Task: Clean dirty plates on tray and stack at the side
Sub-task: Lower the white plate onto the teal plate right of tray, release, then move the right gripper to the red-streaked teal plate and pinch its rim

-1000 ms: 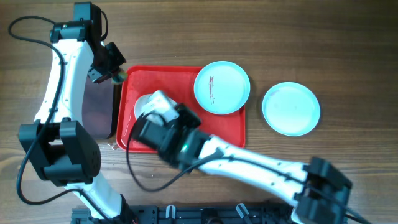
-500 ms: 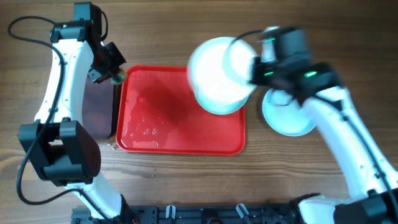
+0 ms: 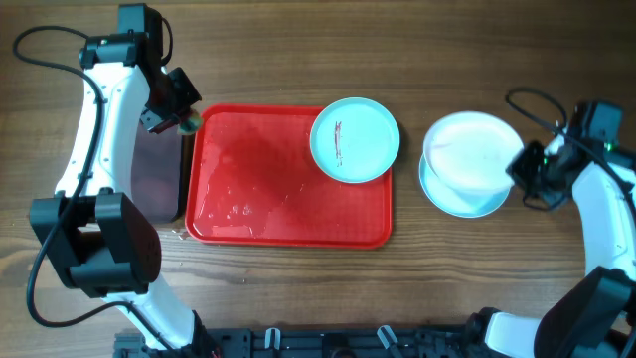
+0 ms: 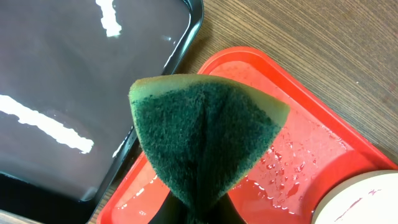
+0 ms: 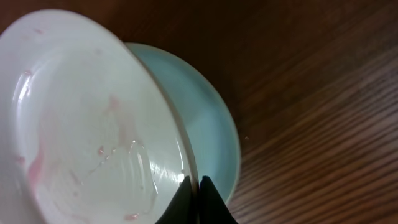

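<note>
The red tray lies mid-table, wet with droplets. A pale plate with a thin brown smear rests on its far right corner. My right gripper is shut on the rim of a wet white plate, holding it tilted just over a pale turquoise plate on the wood to the right of the tray. From overhead, the white plate covers most of the turquoise plate, with the right gripper at its right edge. My left gripper is shut on a green sponge above the tray's far left corner.
A black tray holding water sits against the red tray's left side. A black rail runs along the table's front edge. Bare wood surrounds the stacked plates on the right.
The right arm has swung the white plate from the tray's left part across to the right, over the turquoise plate. The left arm with the sponge has not moved.
</note>
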`<act>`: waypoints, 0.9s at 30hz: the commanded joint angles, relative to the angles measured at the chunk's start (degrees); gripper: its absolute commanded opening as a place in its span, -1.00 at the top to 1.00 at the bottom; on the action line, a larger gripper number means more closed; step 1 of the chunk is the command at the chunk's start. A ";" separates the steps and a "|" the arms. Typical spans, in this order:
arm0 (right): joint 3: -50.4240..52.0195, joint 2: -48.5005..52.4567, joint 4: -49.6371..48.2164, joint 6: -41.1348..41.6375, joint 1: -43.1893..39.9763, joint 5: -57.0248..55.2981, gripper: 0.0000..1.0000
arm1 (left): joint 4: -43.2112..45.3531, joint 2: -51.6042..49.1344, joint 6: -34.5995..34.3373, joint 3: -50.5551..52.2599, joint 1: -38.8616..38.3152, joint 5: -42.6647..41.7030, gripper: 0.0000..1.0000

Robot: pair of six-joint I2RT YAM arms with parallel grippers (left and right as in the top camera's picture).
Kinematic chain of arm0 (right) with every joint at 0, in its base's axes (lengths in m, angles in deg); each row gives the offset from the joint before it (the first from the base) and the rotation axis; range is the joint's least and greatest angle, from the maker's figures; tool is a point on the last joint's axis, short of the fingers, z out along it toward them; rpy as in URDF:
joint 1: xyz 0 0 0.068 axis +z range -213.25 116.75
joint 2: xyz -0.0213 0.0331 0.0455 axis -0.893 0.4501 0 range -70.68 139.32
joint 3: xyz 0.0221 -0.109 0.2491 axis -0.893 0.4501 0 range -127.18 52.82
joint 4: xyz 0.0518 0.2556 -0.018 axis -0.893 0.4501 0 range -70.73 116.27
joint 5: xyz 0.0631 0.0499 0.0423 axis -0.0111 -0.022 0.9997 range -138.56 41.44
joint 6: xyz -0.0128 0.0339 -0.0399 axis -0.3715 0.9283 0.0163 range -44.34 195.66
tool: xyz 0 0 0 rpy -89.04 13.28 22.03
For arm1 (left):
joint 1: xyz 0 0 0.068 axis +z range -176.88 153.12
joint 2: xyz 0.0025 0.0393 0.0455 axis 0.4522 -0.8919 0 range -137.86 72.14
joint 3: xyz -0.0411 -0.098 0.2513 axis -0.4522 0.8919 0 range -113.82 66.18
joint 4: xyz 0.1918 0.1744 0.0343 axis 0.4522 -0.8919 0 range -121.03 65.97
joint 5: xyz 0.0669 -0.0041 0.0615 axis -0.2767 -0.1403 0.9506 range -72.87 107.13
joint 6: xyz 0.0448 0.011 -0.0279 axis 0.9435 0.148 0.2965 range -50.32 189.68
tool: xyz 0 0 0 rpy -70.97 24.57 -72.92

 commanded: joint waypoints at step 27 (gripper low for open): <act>-4.90 0.07 -9.66 2.54 25.75 -1.77 -0.03 | 0.59 0.63 -0.76 0.28 0.00 0.96 0.92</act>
